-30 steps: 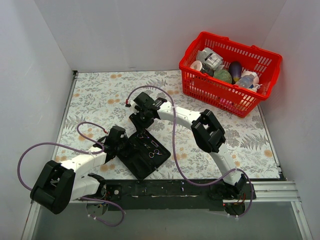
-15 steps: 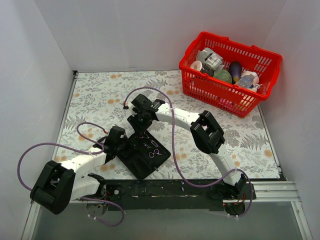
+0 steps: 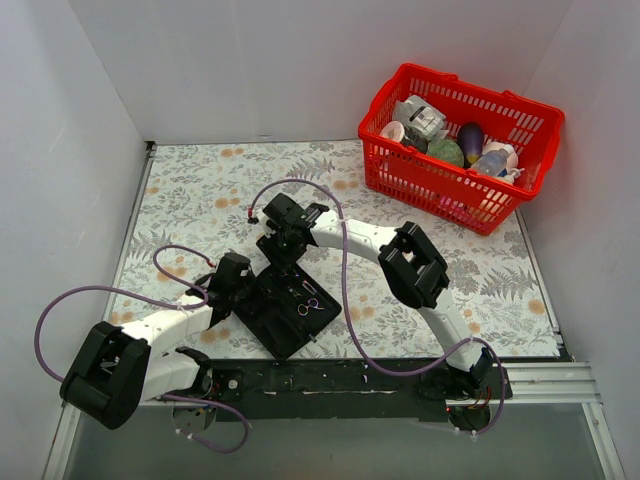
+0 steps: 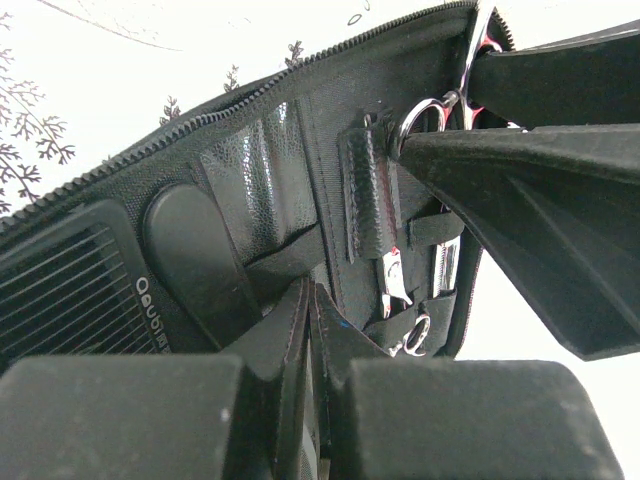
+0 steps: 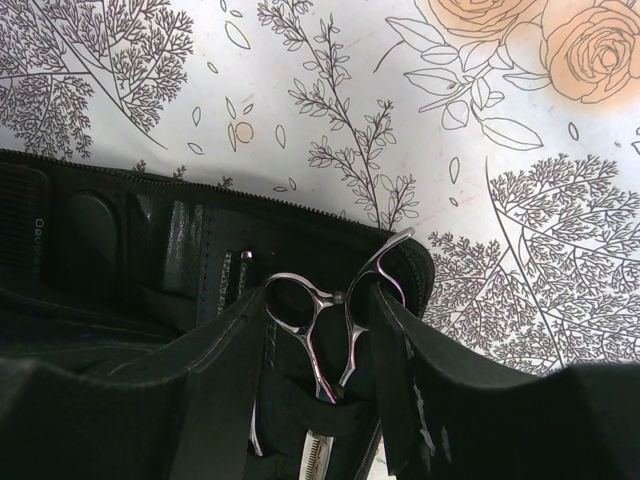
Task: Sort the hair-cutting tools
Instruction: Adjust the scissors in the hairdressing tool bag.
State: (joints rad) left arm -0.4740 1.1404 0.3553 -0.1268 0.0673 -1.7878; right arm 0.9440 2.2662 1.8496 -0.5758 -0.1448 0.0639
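Note:
The black folding case lies open on the floral mat. My right gripper is over its far end, with one finger on each side of the ring handles of a pair of silver scissors, touching both rings. The blades are still tucked under a strap. The same rings show in the left wrist view. Other silver tools sit in straps nearby, and a black comb is in a pocket. My left gripper is shut on the case's near flap, at the case's left edge in the top view.
A red basket with bottles and egg-shaped items stands at the back right corner. White walls close in the mat on the left, back and right. Purple cables loop over the mat near both arms.
My right gripper has moved slightly left and nearer, down onto the far end of the case. The left arm and the case have not moved.

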